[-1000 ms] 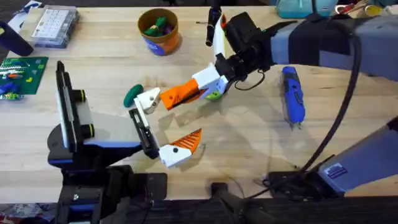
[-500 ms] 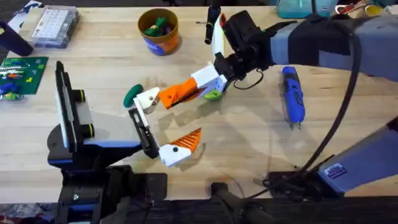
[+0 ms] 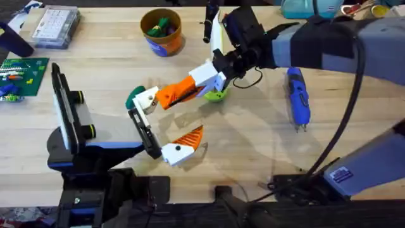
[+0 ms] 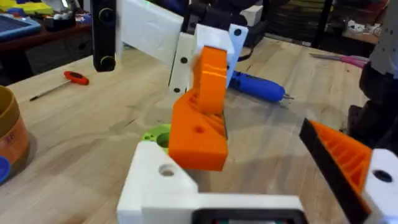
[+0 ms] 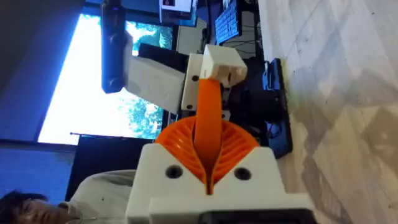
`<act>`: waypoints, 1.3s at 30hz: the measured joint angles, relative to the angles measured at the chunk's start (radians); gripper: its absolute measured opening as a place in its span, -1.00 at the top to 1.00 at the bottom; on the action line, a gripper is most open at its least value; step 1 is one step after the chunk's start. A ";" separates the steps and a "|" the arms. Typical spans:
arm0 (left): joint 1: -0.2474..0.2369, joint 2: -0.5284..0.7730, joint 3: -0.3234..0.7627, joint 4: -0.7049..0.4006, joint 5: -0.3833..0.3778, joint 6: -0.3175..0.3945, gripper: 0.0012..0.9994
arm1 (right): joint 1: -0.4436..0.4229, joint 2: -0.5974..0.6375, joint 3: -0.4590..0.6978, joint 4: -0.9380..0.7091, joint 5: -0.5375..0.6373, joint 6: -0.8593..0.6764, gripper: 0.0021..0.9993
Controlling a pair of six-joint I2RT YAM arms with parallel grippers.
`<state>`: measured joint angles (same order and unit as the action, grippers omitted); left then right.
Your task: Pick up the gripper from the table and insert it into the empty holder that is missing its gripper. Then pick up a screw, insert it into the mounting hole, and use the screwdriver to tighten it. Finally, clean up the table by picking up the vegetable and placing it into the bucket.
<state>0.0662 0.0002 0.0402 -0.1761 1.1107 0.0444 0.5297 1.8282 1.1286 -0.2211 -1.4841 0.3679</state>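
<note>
So in the last second the right gripper (image 3: pixel 212 76) has carried the orange ribbed finger (image 3: pixel 174 95) a bit further toward the empty holder (image 3: pixel 147 100); its free end now sits right at the white bracket, touching or just about. My read is we're at the seating step, not done: in the left wrist view the finger looks tilted against the bracket rather than slotted in. The right jaws are clamped on the finger's orange body. The finger juts out ahead of them, and the lime-green disc (image 3: pixel 217 95) lies just beneath. The left jaws are wide open.

Count check:
- four orange fingers: the held one, the mounted twin (image 3: pixel 187 138) with the black dot, and the right gripper's own two
- two white brackets on the stand
- one teal-green vegetable (image 3: pixel 133 96), just beyond the empty holder, not yet cleared
- one bucket (image 3: pixel 161 42), well apart from the jaws, already some toys inside
- one blue electric screwdriver (image 3: pixel 297 96), off beside the right arm

No screw I can make out.
</note>
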 joint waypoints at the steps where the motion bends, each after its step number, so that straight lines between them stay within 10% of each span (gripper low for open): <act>1: 0.000 0.000 0.000 0.000 0.000 0.000 -0.98 | 0.000 0.000 0.000 -0.001 0.000 0.003 0.98; 39: 0.002 0.000 0.000 0.003 -0.027 -0.008 -0.98 | 0.022 0.061 0.000 0.207 0.004 0.279 0.98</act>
<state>0.0685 0.0002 0.0402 -0.1730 1.0836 0.0368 0.5518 1.8893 1.1286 -0.0136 -1.4800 0.6469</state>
